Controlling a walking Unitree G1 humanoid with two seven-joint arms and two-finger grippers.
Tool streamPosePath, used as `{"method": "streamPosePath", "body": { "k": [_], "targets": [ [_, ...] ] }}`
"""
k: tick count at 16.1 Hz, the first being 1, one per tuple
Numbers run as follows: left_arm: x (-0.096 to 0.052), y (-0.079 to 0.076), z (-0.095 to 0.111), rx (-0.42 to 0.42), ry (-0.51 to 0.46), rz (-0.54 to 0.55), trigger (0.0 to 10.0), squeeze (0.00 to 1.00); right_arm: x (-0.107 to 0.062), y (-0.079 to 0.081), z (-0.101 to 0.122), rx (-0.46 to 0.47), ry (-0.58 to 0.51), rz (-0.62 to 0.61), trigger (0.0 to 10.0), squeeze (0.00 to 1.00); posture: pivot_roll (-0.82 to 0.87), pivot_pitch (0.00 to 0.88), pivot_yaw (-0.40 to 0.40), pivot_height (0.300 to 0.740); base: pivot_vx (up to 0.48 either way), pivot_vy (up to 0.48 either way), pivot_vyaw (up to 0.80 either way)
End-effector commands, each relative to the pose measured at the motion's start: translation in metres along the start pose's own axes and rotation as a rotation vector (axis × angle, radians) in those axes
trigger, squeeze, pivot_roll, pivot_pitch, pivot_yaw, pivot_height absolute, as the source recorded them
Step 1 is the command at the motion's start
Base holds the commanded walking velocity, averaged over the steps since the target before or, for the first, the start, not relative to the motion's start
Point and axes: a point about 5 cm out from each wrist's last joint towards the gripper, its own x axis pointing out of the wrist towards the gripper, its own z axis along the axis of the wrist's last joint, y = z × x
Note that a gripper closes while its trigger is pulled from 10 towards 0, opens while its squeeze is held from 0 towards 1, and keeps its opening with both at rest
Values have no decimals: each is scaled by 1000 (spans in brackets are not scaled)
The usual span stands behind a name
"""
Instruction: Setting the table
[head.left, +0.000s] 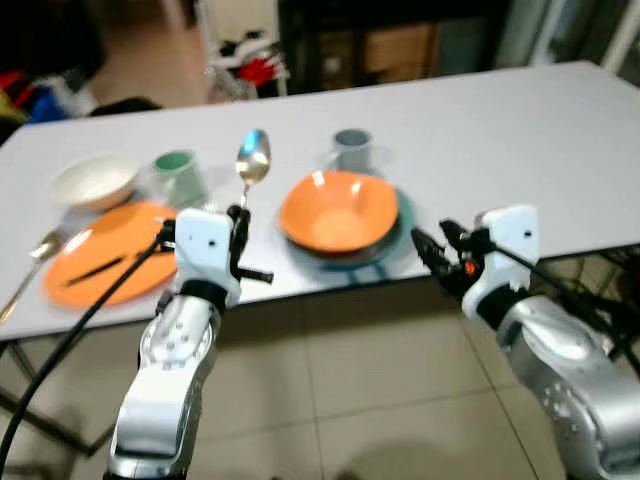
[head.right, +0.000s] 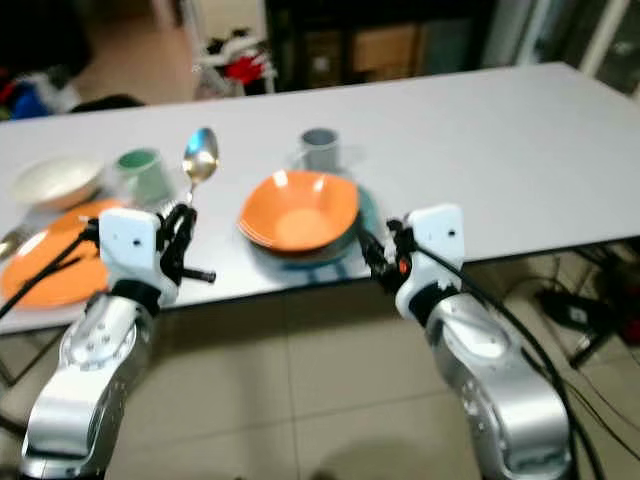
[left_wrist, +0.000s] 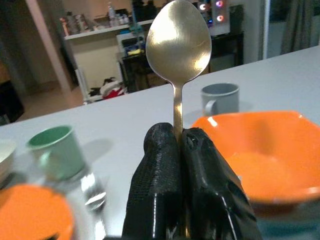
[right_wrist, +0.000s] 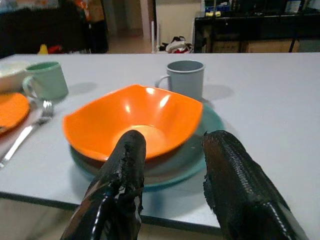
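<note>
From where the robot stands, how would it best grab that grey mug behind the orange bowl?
Probably by the handle on the grey mug, which sticks out toward the robot's left. The orange bowl blocks the near side, so the open right claw should come from above or around it.

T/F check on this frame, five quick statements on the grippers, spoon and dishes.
1. The left gripper is shut on a spoon, bowl end up. True.
2. The right gripper is clamped on the rim of the orange bowl. False: its fingers are open and apart from the bowl, at the table edge.
3. The orange bowl sits on a teal plate. True.
4. The grey mug stands inside the orange bowl. False: it stands on the table behind the bowl.
5. A green mug stands near an orange plate on the robot's left. True.
</note>
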Motion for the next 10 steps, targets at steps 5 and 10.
{"method": "streamPosePath", "body": {
  "k": [5, 10],
  "targets": [
    [1, 12, 1, -11, 27, 83, 10000, 0, -5, 6, 13, -18, -18, 175, 10000, 0, -131, 0, 100, 740, 337, 0, 0],
    [10, 6, -10, -94, 144, 17, 10000, 0, -11, 7, 18, -79, 13, 282, 10000, 0, -131, 0, 108, 740, 65, 0, 0]
  ]
}}
